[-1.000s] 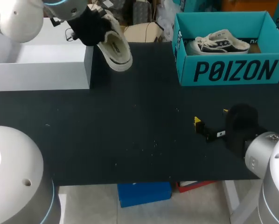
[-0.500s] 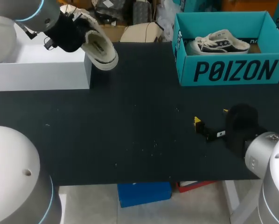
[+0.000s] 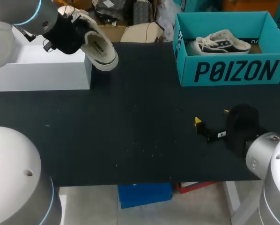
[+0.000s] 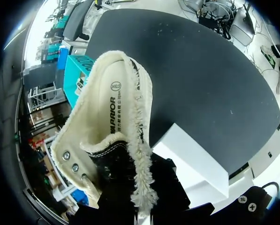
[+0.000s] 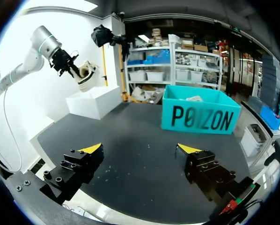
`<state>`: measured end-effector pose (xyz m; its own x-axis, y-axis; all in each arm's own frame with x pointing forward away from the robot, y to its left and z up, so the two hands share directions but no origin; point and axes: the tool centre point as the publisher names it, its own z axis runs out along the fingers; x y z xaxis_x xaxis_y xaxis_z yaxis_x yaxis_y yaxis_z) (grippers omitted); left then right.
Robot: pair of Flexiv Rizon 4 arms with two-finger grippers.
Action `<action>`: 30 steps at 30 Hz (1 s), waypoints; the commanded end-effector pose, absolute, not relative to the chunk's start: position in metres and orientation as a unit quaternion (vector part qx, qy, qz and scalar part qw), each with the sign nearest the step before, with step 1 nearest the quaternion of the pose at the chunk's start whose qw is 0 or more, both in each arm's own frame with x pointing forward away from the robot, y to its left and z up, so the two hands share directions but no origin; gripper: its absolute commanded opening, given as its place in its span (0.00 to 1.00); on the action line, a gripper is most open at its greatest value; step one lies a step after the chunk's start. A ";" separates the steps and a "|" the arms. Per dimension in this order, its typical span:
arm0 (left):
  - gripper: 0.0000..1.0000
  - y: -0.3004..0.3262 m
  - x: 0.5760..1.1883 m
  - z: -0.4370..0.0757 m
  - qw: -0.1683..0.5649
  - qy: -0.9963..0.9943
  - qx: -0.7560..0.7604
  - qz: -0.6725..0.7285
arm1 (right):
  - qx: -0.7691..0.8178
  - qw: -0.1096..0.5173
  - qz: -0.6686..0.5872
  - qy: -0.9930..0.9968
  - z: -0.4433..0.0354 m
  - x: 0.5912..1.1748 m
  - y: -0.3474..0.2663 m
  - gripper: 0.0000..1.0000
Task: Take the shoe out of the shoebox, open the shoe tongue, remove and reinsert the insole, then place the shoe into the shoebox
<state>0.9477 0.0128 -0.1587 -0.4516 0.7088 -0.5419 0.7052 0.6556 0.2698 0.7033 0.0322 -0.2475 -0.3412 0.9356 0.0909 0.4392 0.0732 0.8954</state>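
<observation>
The left gripper (image 3: 76, 35) is closed on the shoe (image 3: 101, 47) and holds it in the air at the far left of the worktop (image 3: 130, 126). In the left wrist view the left gripper's (image 4: 140, 202) black fingers clamp the shoe's (image 4: 116, 122) collar from 2 sides, with their yellow tips hidden behind it. The shoe is black canvas with a cream fleece lining. Its opening faces the wrist camera, so the printed insole shows along the inside.

In the head view the shoe is tilted, heel down and away from the arm. It sits over the right-hand end of the white box (image 3: 41, 75), with the heel past that end and above the bare worktop. It touches neither the box nor the worktop. From the left wrist the white box (image 4: 196, 159) lies beneath and beside the shoe.

The right gripper (image 3: 212, 116) sits high over the near right of the worktop, well apart from the shoe. Its 2 fingers are spread wide with nothing between them, as the right wrist view shows (image 5: 140, 149).

A teal box (image 3: 233, 70) stands at the far right and holds a second shoe (image 3: 219, 42), lying on its side.
</observation>
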 end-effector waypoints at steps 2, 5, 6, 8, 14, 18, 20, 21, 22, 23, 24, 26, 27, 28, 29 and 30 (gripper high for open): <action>0.00 0.013 0.948 -0.158 0.321 0.851 0.415 0.003 | 0.512 0.280 0.449 0.677 -0.246 0.701 0.039 1.00; 0.00 0.027 0.954 -0.161 0.309 0.868 0.389 0.018 | 0.512 0.280 0.449 0.677 -0.246 0.701 0.039 1.00; 0.00 0.036 0.957 -0.161 0.303 0.875 0.377 0.009 | 0.512 0.280 0.449 0.677 -0.246 0.701 0.039 1.00; 0.00 0.053 0.966 -0.157 0.291 0.894 0.340 0.004 | 0.512 0.280 0.449 0.677 -0.246 0.701 0.039 1.00; 0.00 0.105 0.991 -0.152 0.258 0.935 0.242 -0.002 | 0.512 0.280 0.449 0.677 -0.246 0.701 0.039 1.00; 0.00 0.131 1.000 -0.157 0.246 0.949 0.194 -0.011 | 0.512 0.280 0.449 0.677 -0.246 0.701 0.039 1.00; 0.00 0.140 1.006 -0.161 0.238 0.955 0.174 -0.009 | 0.512 0.280 0.449 0.677 -0.246 0.701 0.039 1.00; 0.00 0.145 1.009 -0.164 0.230 0.959 0.162 -0.015 | 0.512 0.280 0.449 0.677 -0.246 0.701 0.039 1.00; 0.00 0.150 1.012 -0.167 0.226 0.963 0.149 -0.012 | 0.512 0.280 0.449 0.677 -0.246 0.701 0.039 1.00; 0.00 0.153 1.014 -0.170 0.222 0.965 0.139 -0.011 | 0.512 0.280 0.449 0.677 -0.246 0.701 0.039 1.00; 0.00 0.158 1.017 -0.172 0.219 0.967 0.129 -0.013 | 0.512 0.280 0.449 0.677 -0.246 0.701 0.039 1.00; 0.00 0.168 1.024 -0.180 0.210 0.972 0.105 -0.004 | 0.512 0.280 0.449 0.677 -0.246 0.701 0.039 1.00; 0.00 0.172 1.027 -0.184 0.205 0.974 0.096 -0.007 | 0.512 0.280 0.449 0.677 -0.246 0.701 0.039 1.00; 0.00 0.177 1.030 -0.187 0.203 0.975 0.091 -0.006 | 0.512 0.280 0.449 0.677 -0.246 0.701 0.039 1.00; 0.00 0.181 1.033 -0.191 0.201 0.976 0.084 -0.005 | 0.512 0.280 0.449 0.677 -0.246 0.701 0.039 1.00; 0.00 0.185 1.036 -0.194 0.201 0.976 0.079 -0.001 | 0.512 0.280 0.449 0.677 -0.246 0.701 0.039 1.00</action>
<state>1.0192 0.1819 -0.1869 -0.8974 0.1592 -0.4116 0.1616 0.9864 0.0291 0.7033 0.0322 -0.2475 -0.3412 0.9356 0.0908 0.4392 0.0732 0.8954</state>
